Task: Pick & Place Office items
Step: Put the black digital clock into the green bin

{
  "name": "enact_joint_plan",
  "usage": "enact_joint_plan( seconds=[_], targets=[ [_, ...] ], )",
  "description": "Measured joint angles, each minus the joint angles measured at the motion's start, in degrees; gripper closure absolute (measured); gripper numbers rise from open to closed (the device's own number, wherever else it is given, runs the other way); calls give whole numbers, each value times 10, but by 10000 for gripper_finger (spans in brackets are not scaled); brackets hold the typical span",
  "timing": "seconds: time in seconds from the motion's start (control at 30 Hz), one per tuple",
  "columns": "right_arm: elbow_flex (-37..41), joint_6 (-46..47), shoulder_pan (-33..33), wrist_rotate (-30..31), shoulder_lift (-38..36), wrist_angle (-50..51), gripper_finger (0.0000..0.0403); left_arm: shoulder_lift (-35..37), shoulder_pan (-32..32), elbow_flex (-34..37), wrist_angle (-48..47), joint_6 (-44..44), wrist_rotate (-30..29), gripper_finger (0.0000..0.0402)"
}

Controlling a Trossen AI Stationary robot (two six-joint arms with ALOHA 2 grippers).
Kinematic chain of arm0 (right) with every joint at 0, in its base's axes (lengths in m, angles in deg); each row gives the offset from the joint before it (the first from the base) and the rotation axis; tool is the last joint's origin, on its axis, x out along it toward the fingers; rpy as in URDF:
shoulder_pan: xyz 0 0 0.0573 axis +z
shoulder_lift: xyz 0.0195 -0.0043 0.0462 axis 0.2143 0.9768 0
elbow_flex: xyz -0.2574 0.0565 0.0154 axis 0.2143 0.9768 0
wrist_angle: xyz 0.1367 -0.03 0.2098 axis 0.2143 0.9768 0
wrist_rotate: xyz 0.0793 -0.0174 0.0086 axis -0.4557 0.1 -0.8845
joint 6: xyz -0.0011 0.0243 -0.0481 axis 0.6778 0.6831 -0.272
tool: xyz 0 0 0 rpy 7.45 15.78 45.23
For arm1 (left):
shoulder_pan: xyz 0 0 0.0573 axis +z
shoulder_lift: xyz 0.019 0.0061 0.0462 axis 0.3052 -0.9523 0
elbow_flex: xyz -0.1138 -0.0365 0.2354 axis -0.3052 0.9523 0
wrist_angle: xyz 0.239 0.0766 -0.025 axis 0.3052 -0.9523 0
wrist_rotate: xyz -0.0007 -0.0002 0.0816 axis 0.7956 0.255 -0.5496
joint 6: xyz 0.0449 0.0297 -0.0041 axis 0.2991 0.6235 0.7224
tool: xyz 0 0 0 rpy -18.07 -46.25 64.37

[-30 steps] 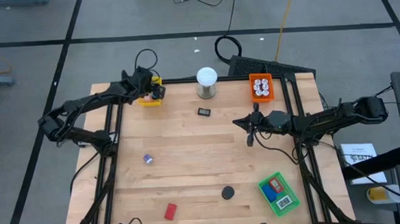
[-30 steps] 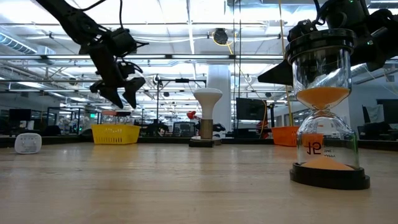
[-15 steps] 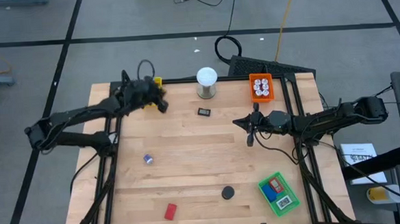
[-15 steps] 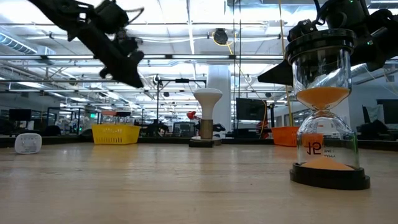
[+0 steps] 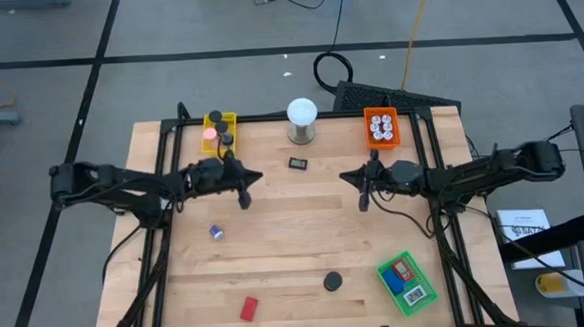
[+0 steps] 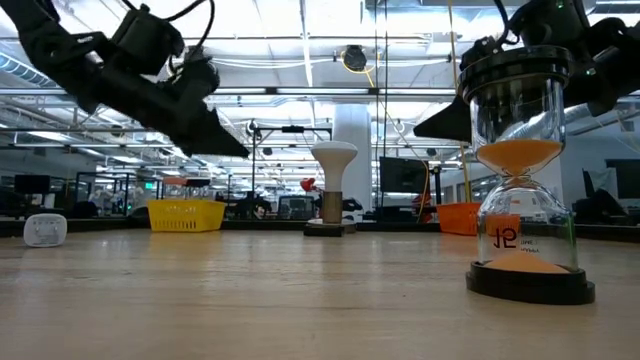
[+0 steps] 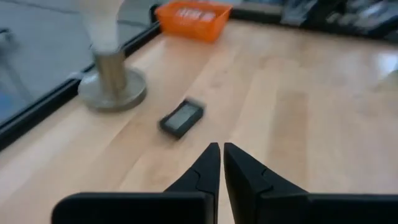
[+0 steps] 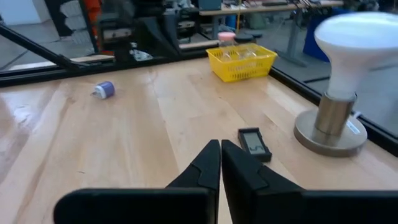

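Near edge of the table [image 5: 276, 234]: red flat block [image 5: 249, 308] toward the left, black round piece [image 5: 332, 281] mid, green tray [image 5: 407, 281] w/ items in it at right. Further in, small purple bit [image 5: 216, 232] lies loose on the left side. Mid-depth, both arms hang above the wood: left gripper [image 5: 243, 188] w/ fingers pressed together, nothing btwn them; right gripper [image 5: 366, 192] same, tips closed & empty, waiting right of centre. Just past them, small dark flat piece [image 5: 298, 163] lies apart from the white ball on metal base [image 5: 302, 121]. Far edge: yellow tray [image 5: 219, 132] at left holding a pink & black piece, orange tray [image 5: 381, 127] at right w/ whitish bits. Risks, as I judge: if left goes for the dark piece w/ tips closed it'd shove it not grip it, maybe into the lamp-like base; it's flat, so a shallow pinch could slip. Both arms converging on it could clash. Purple bit looks roundish, prob rolls if nudged.
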Motion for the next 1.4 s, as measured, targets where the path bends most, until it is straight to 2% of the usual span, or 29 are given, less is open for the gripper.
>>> enact_joint_plan(
  seconds=[0.13,0.23,0.33,0.47,0.6,0.73,0.87,1.07,1.17,1.4],
  targets=[
    [0,1,-6,0,16,-19,390,-61,-8,-5,30,-12,-53,388],
    [0,-1,-8,-2,28,-38,392,-116,5,-39,37,-9,-34,391],
    [0,-5,-8,-2,34,-39,395,-177,18,-90,35,18,-8,370],
    [0,-5,-7,-4,37,-37,396,-247,34,-162,16,72,18,305],
    [0,-11,-7,-4,37,-37,397,-302,60,-226,-46,100,60,219],
    [0,-11,-7,-4,37,-34,397,-340,83,-262,-63,122,63,141],
    [0,-12,-7,-4,37,-30,397,-366,98,-286,-64,140,68,97],
    [0,-12,-7,-4,37,-30,397,-397,105,-316,-79,183,88,88],
    [0,-12,-7,-5,37,-29,397,-397,104,-329,-105,205,123,99],
    [0,-16,-7,-5,37,-30,402,-395,105,-330,-150,226,111,138]
  ],
)
